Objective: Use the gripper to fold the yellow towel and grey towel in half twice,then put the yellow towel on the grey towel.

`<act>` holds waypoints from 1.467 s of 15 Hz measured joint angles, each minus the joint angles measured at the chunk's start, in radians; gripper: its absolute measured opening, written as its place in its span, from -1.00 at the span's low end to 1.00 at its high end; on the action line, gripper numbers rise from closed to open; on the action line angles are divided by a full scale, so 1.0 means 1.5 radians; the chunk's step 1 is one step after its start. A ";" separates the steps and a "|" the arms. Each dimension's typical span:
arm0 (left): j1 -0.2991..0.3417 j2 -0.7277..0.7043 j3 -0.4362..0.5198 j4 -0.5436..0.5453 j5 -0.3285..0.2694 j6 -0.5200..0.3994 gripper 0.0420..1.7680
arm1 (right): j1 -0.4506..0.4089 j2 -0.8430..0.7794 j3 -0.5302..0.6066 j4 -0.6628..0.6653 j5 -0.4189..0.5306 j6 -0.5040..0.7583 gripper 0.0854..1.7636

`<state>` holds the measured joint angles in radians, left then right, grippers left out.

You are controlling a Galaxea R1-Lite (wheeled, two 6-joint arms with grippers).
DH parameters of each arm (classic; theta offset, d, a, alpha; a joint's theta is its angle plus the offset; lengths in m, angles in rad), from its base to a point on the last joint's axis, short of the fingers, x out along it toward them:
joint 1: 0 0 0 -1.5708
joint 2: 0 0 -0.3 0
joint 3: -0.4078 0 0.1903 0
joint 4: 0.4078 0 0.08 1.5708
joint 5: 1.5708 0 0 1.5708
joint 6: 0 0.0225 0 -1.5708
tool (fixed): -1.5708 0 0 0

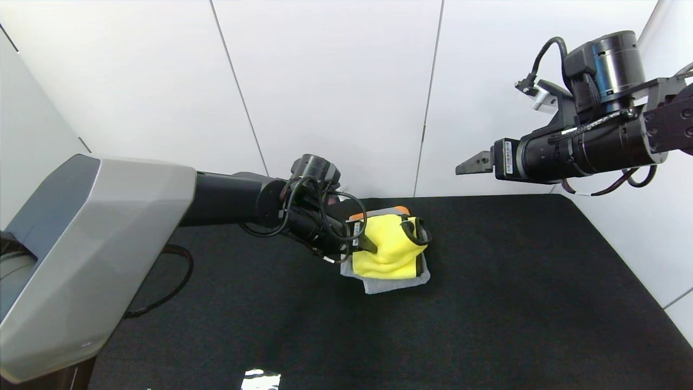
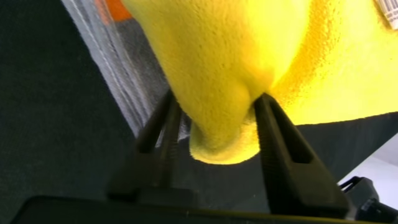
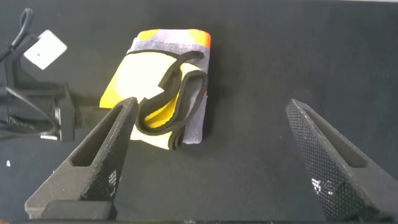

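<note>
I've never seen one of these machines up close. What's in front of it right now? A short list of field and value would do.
surface: black felt-like table mat
top cloth: bright yellow fluffy towel, folded, lying on the grey one
bottom cloth: folded grey terry towel with orange patch
left gripper: at the yellow towel, a fold of it between its fingers
right gripper: raised over the mat, open, empty

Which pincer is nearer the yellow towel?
Left. The left pincer has a fold of the yellow towel between its fingers. The right pincer hangs open, raised well off to the towel's right.
</note>
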<state>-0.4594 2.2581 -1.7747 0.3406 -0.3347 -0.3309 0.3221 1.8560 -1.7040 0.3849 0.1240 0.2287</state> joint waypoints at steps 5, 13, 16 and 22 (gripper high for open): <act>0.000 -0.005 0.000 0.000 0.000 0.003 0.44 | -0.001 0.000 -0.001 0.000 0.000 0.000 0.94; 0.009 -0.029 -0.008 0.035 0.009 0.009 0.75 | -0.002 0.001 -0.001 -0.001 0.000 0.000 0.94; 0.015 -0.045 -0.017 0.059 0.016 0.016 0.81 | -0.002 0.002 -0.001 0.000 0.000 0.000 0.94; 0.019 -0.077 -0.031 0.114 0.059 0.039 0.88 | 0.000 0.006 -0.001 0.000 0.000 0.000 0.94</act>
<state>-0.4315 2.1432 -1.8219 0.5115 -0.2455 -0.2726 0.3221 1.8643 -1.7049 0.3849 0.1236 0.2283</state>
